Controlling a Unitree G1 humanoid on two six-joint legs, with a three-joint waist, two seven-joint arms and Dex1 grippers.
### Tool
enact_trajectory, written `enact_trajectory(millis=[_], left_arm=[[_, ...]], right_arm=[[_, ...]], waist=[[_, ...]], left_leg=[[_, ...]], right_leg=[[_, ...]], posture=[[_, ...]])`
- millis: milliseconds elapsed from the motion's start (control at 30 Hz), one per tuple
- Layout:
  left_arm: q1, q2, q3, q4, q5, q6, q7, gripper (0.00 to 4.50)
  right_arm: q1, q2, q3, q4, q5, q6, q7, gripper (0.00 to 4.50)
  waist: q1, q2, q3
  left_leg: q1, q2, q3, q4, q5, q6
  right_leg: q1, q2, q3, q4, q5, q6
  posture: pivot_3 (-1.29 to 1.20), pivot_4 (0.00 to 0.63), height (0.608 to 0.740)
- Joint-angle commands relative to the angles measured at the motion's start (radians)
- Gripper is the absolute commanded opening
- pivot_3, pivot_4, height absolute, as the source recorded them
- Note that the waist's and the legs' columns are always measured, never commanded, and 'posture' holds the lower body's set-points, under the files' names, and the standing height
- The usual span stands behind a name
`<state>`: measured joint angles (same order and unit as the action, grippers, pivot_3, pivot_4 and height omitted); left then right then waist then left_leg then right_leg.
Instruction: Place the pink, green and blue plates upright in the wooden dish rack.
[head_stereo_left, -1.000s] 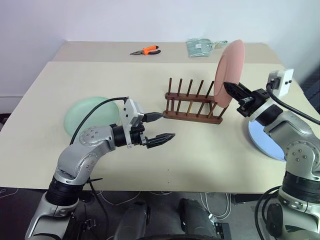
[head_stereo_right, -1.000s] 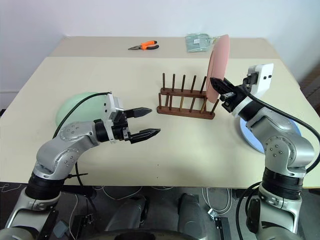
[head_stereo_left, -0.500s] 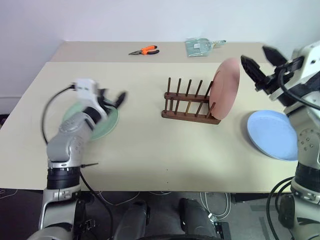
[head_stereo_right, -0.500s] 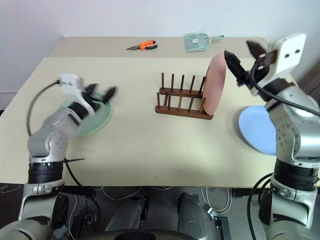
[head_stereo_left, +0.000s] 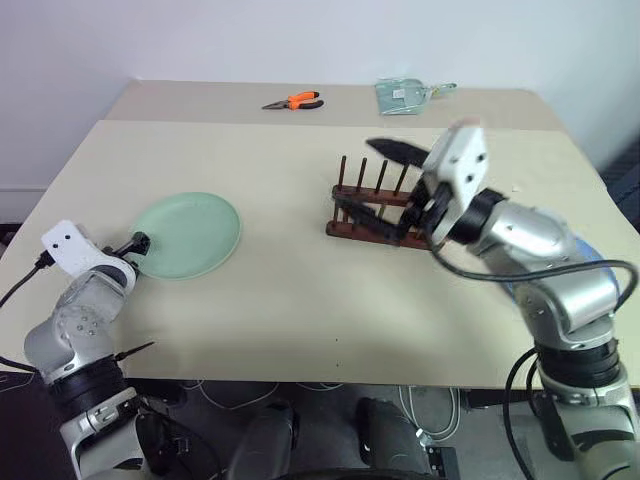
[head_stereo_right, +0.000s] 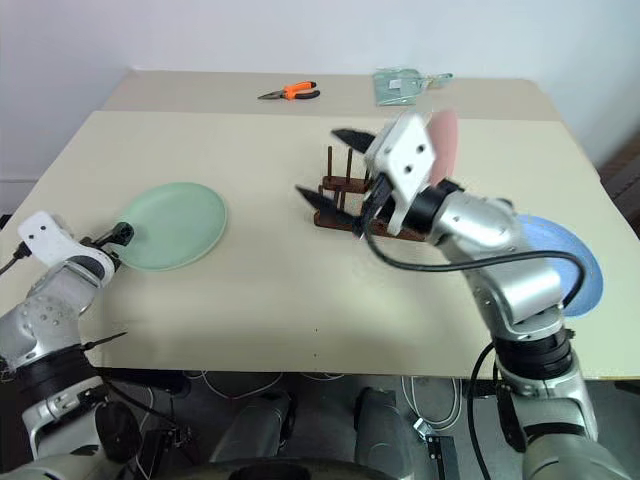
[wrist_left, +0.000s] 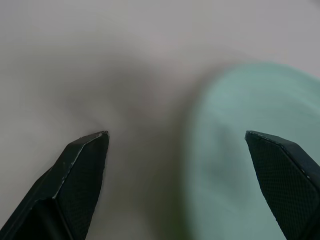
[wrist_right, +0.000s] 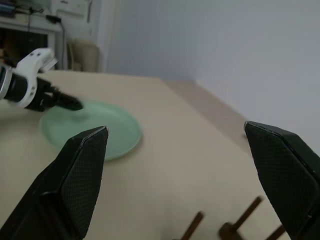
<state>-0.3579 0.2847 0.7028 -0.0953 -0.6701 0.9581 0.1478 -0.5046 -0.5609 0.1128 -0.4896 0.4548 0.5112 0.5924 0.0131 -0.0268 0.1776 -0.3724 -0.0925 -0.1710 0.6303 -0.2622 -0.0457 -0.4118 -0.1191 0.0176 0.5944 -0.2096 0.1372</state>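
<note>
Since a second ago my right fingers (head_stereo_right: 335, 165) have let go of the pink plate (head_stereo_right: 443, 140) and swung across in front of the wooden dish rack (head_stereo_left: 375, 210), spread wide and empty; that plate stands upright at the rack's right end. My left fingers (wrist_left: 177, 145) have swept out to the left edge of the green plate (head_stereo_left: 186, 234), which lies flat on the worktop (head_stereo_left: 300, 300), and they gape wide too, holding nothing. Behind my right arm lies the blue plate (head_stereo_right: 565, 260).
</note>
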Motion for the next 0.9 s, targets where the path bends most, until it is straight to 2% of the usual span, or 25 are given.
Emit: enact_trajectory(millis=[33,133,267,400,533,633,733,767,833,900], left_arm=[[0.007,-0.036,0.013,-0.026,-0.07,0.039,0.005,3.66],[-0.005,-0.059,0.014,-0.01,-0.077,0.03,0.027,2.21],[-0.025,-0.036,-0.089,-0.042,-0.045,-0.043,-0.062,0.08],[-0.119,-0.005,-0.277,-0.161,-0.022,-0.128,-0.202,0.03],[-0.222,-0.02,-0.336,-0.198,-0.05,-0.126,-0.22,0.03],[-0.309,-0.017,-0.431,-0.253,-0.058,-0.082,-0.232,0.03],[-0.338,-0.027,-0.444,-0.281,-0.092,-0.054,-0.223,0.03],[-0.341,-0.029,-0.442,-0.287,-0.103,-0.046,-0.219,0.0],[-0.337,-0.027,-0.437,-0.3,-0.118,-0.03,-0.214,0.0],[-0.327,-0.023,-0.43,-0.31,-0.129,-0.023,-0.216,0.0]], right_arm=[[0.017,0.018,0.038,-0.034,-0.053,-0.049,0.007,4.5],[0.032,0.018,0.061,-0.031,-0.092,-0.065,0.014,4.5],[0.026,0.006,0.066,-0.017,-0.103,-0.036,0.032,4.5],[0.001,-0.045,0.16,0.011,-0.296,-0.161,0.051,4.5],[-0.043,-0.033,0.233,0.069,-0.456,-0.272,0.033,4.5],[-0.113,-0.018,0.292,0.19,-0.623,-0.368,-0.017,4.5],[-0.153,-0.01,0.31,0.281,-0.72,-0.432,-0.044,4.5],[-0.158,-0.007,0.308,0.299,-0.737,-0.448,-0.048,3.97],[-0.157,-0.004,0.303,0.319,-0.767,-0.473,-0.05,3.24],[-0.152,0.002,0.295,0.324,-0.784,-0.489,-0.049,2.11]], waist=[[0.0,0.0,0.0],[0.0,0.0,0.0],[0.002,0.0,0.0],[0.002,-0.002,0.001],[-0.008,-0.001,0.0],[-0.025,-0.001,0.0],[-0.026,-0.001,0.0],[-0.026,-0.001,0.0],[-0.026,-0.001,0.0],[-0.026,-0.001,0.001]], left_leg=[[0.0,0.0,0.0,0.0,0.0,0.0],[0.001,0.0,0.001,0.0,0.0,0.0],[0.0,0.0,0.0,0.0,0.0,-0.001],[-0.001,-0.001,0.001,0.0,0.0,-0.001],[0.0,0.0,0.002,-0.001,0.001,-0.001],[0.001,0.0,0.003,-0.002,0.0,-0.002],[0.001,0.0,0.003,-0.002,0.0,-0.002],[0.001,0.0,0.003,-0.002,0.0,-0.002],[0.001,0.0,0.003,-0.002,0.0,-0.002],[0.0,0.0,0.002,-0.002,0.0,-0.002]], right_leg=[[0.0,0.0,0.0,0.0,0.0,0.0],[0.0,0.0,0.0,0.0,0.0,0.0],[0.0,0.0,0.0,0.0,0.0,-0.001],[0.0,0.001,0.0,0.0,0.0,-0.001],[0.0,0.001,0.0,-0.001,0.0,-0.001],[-0.001,0.001,0.001,0.0,0.0,-0.001],[-0.001,0.002,0.001,0.0,0.001,-0.001],[-0.001,0.002,0.001,0.0,0.001,-0.001],[-0.001,0.002,0.001,0.0,0.001,-0.001],[-0.001,0.002,0.001,0.0,0.001,-0.001]], posture=[[0.0,0.15,0.74],[0.0,0.15,0.74],[0.0,0.15,0.74],[0.0,0.15,0.74],[0.0,0.15,0.74],[0.0,0.15,0.74],[0.0,0.15,0.74],[0.0,0.15,0.74],[0.0,0.15,0.74],[0.0,0.15,0.74]])
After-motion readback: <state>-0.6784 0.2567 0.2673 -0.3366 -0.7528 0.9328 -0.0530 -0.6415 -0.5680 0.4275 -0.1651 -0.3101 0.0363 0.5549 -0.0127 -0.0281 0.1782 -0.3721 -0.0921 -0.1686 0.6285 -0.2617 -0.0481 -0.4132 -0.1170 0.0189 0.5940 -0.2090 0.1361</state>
